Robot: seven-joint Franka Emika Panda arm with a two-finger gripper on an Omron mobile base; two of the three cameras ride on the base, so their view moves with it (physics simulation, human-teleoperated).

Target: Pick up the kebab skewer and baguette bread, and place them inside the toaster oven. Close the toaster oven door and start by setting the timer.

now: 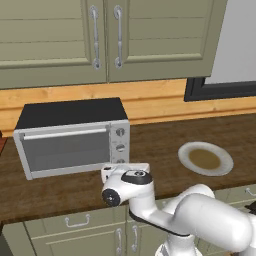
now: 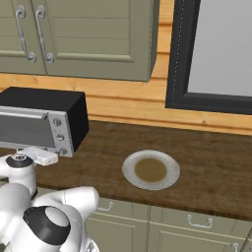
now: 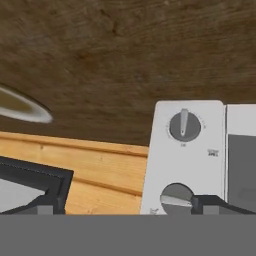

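The toaster oven (image 1: 70,116) (image 2: 42,104) stands on the counter at the left, silver front, black top. Its door (image 1: 65,148) (image 2: 24,130) is shut, with the bar handle along the top edge. My gripper (image 1: 126,169) (image 2: 43,156) (image 3: 130,205) hovers open just in front of the knob column (image 1: 120,146), close to the lowest knobs. The hand view is rolled over: two knobs (image 3: 184,125) on the white panel lie ahead, and one dark fingertip (image 3: 215,204) sits beside the nearer knob (image 3: 175,198). Nothing is between the fingers. The kebab skewer and baguette bread are out of view.
A round grey plate (image 1: 185,151) (image 2: 129,170) with a brown centre lies on the wooden counter (image 1: 150,140) to the right of the oven. Green wall cabinets (image 1: 100,40) hang above, a dark-framed window (image 2: 173,74) is at the right, and drawers run below the counter edge.
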